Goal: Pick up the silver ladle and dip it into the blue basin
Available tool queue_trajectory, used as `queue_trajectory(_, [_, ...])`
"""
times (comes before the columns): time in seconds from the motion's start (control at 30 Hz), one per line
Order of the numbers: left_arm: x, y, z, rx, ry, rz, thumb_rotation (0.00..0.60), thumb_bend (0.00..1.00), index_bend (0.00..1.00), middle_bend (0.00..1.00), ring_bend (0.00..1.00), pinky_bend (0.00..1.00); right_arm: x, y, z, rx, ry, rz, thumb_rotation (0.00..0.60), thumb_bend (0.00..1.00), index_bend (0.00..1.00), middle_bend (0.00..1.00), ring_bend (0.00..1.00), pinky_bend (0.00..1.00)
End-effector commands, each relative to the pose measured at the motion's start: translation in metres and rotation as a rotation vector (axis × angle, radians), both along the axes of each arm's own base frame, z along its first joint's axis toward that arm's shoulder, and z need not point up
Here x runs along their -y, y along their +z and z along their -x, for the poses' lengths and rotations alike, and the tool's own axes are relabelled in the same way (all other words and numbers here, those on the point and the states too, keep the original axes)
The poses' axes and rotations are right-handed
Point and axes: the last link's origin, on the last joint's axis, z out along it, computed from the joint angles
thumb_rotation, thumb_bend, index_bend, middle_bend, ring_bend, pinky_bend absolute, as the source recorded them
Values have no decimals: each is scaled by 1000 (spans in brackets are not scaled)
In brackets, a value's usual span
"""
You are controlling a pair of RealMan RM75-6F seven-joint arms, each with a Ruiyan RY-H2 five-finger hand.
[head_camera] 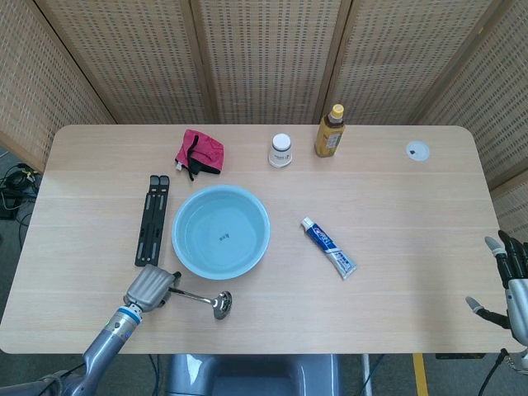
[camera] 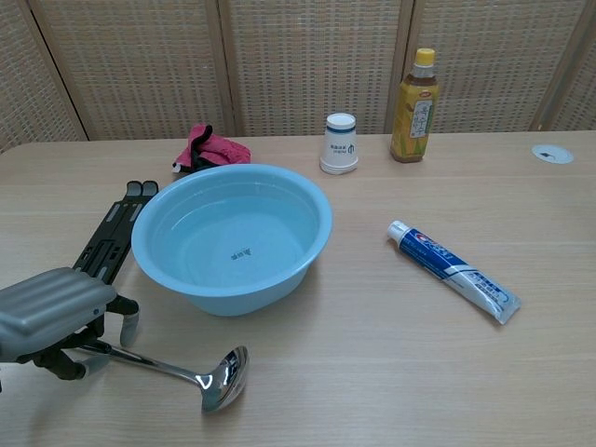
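Observation:
The silver ladle [head_camera: 202,298] [camera: 177,372] lies flat on the table just in front of the blue basin [head_camera: 177,247] [camera: 233,298], its bowl pointing right. My left hand [head_camera: 148,287] [camera: 51,307] sits over the end of the handle, fingers hanging down on the far side and the thumb on the near side. The handle runs between them and I see no closed grip. That end of the handle is hidden under the hand. My right hand [head_camera: 510,285] hangs off the table's right edge, fingers spread and holding nothing.
A black folding stand [head_camera: 152,219] [camera: 107,242] lies left of the basin. Behind it are a red cloth [head_camera: 200,153], a white jar [head_camera: 281,150] and a yellow bottle [head_camera: 330,130]. A toothpaste tube [head_camera: 327,246] lies right of the basin.

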Motion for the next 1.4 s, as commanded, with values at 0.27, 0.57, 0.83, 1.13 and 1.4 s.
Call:
queue_trajectory(0.27, [0,-4,3,-5,10,3,600,402,473,945,943,1000,0,-1,0,1,0,-5,600,0,0,0,0,0])
queue_trajectory(0.57, [-2,-7,3,-7,20,4,600,402,488,945,943,1000,0,-1,-1,8,2,-10,600,0,0,0,0,0])
queue_trajectory(0.83, [-2,-9,3,-9,30,6,600,407,509,941,943,1000,-1,-1,-2,14,8,-13,600,0,0,0,0,0])
queue_trajectory(1.13, [-3,-7,2,-3,42,-2,600,513,579,941,943,1000,-1,-1,-2,22,9,-18,600,0,0,0,0,0])
queue_trajectory(1.4, [-2,7,-2,14,27,-16,600,586,637,941,943,1000,-1,-1,-2,23,9,-22,600,0,0,0,0,0])
